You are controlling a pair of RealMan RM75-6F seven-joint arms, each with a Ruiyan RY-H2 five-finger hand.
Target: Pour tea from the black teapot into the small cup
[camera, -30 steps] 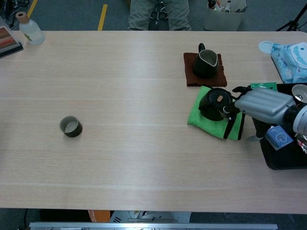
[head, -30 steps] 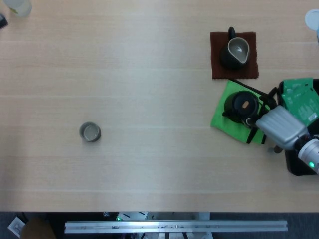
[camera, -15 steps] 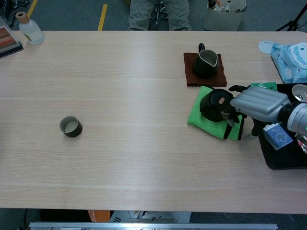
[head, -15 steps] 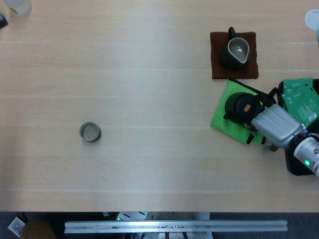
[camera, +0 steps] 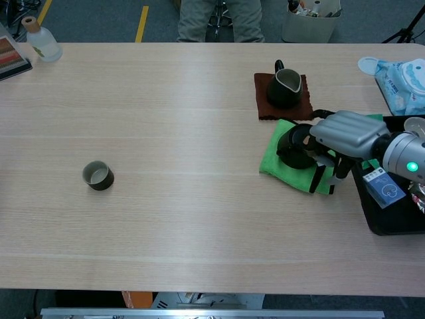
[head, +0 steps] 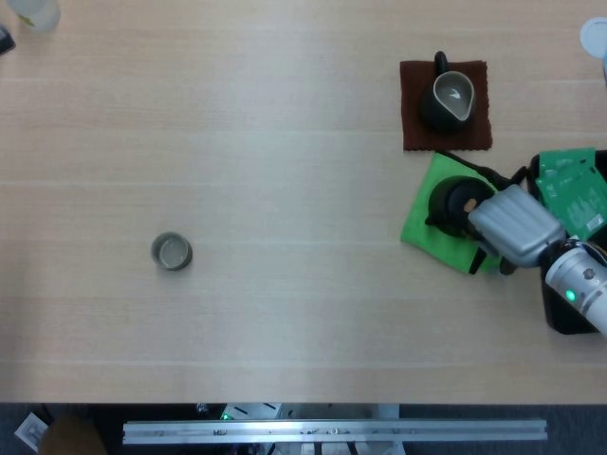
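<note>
one black teapot [head: 449, 204], one small cup [head: 172, 252], one right hand [head: 512, 226]

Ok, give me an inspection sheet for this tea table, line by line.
Surface: light wooden table, no spills seen.
Job's things: black teapot on a green cloth at the right; small cup far off at the left, upright.
Clutter: dark pitcher on a brown mat; clear bottle at the far left corner; black tray with packets at the right edge; blue-white pack.
Robot hands: right robot hand over the teapot's right side, grasp cannot be told; left robot hand not in view.
Cables: nothing seen.
Surroundings: a seated person's legs and a bin beyond the table.
</note>
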